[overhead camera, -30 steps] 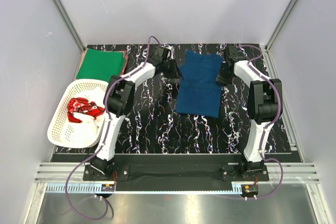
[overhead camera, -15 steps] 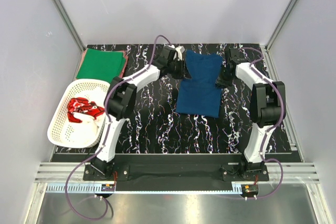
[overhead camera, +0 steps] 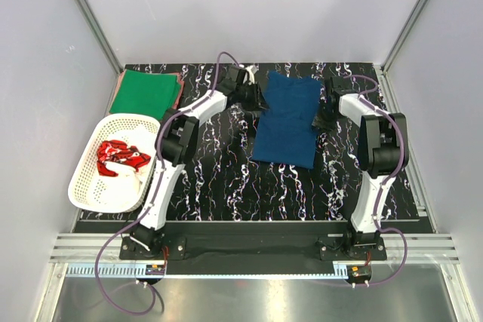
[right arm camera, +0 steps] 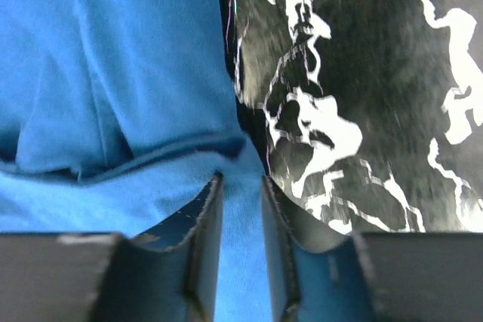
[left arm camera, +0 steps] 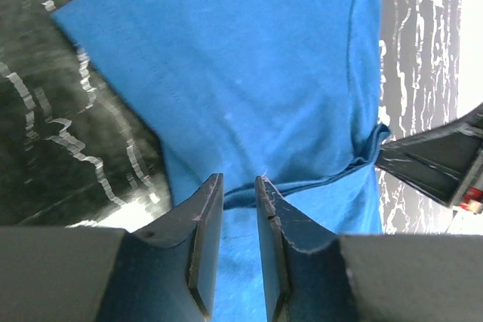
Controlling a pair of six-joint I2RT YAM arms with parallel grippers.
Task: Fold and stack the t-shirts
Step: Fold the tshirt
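Navy blue t-shirt (overhead camera: 285,120): laid out flat in the upper middle of the top view, on the black, white-veined table (overhead camera: 219,179). A narrower upper part is seen lapped over a wider lower part, and a crease runs across where they meet.
Left gripper (left arm camera: 238,179): set at the shirt's left edge, right at that crease. In the top view it is found against the left side of the cloth's upper half.
Left fingers (left arm camera: 205,239): held only a narrow slit apart, and blue cloth is seen all along the slit. Whether the cloth is nipped or merely lies beneath cannot be told.
Right gripper (right arm camera: 241,177): set at the shirt's right edge, level with the same crease. In its wrist view blue cloth fills the left of the frame and marbled table the right.
Right fingers (right arm camera: 275,246): also held a narrow slit apart, with cloth showing in the gap. A pinch cannot be confirmed or ruled out.
Green t-shirt (overhead camera: 143,92): folded flat in the upper left of the top view, well apart from the blue one.
Red t-shirt (overhead camera: 119,156): crumpled, white print showing, lying inside the white lattice basket (overhead camera: 83,186) at the left of the frame.
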